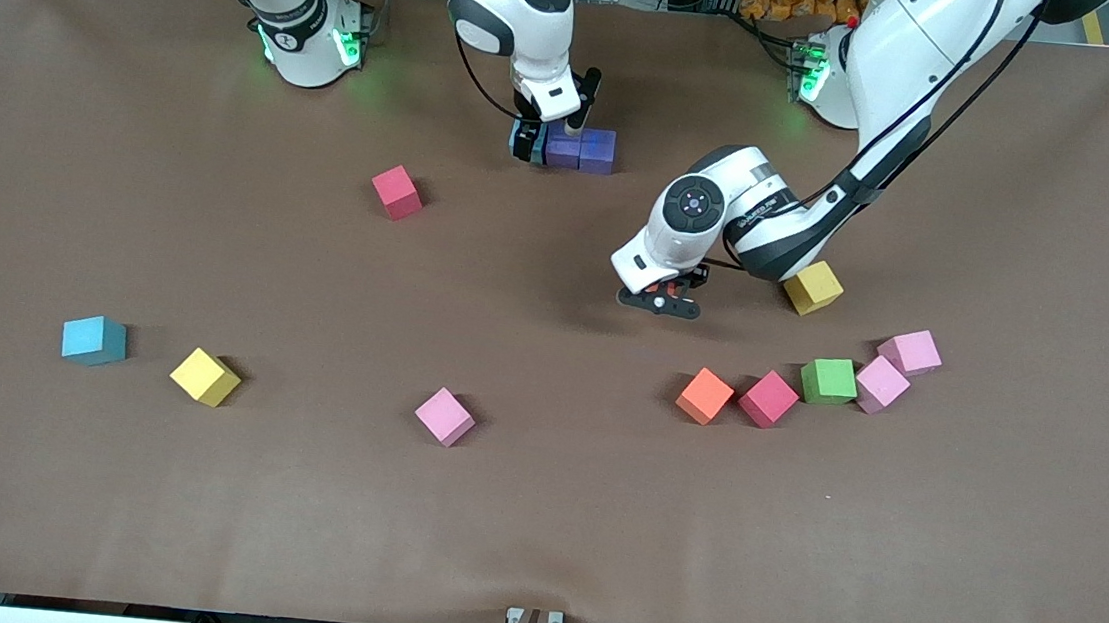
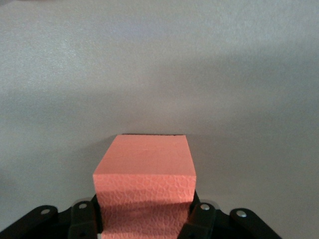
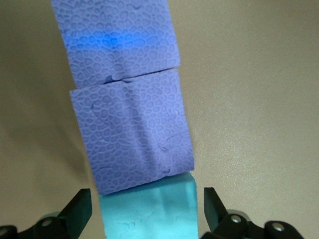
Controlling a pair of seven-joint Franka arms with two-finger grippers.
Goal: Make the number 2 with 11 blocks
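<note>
Row started: light blue matte foam cube [image 3: 149, 221] and two purple foam cubes [image 3: 132, 134] [image 3: 117, 37], touching in line at the brown table's [image 1: 535, 531] 12 o'clock edge in the front view.

You have the right gripper [image 3: 147, 209] straddling the light blue cube, fingers apart, not touching it.

Left gripper [image 1: 661, 301] sits low near table centre, clamped on an orange foam cube [image 2: 144, 169].

At 4 o'clock of it: a second orange cube [image 1: 705, 396], a red cube [image 1: 769, 399] and a green cube [image 1: 828, 381], with pink cubes [image 1: 881, 383] beside them.

Yellow cube [image 1: 813, 287] lies at its 3 o'clock.
</note>
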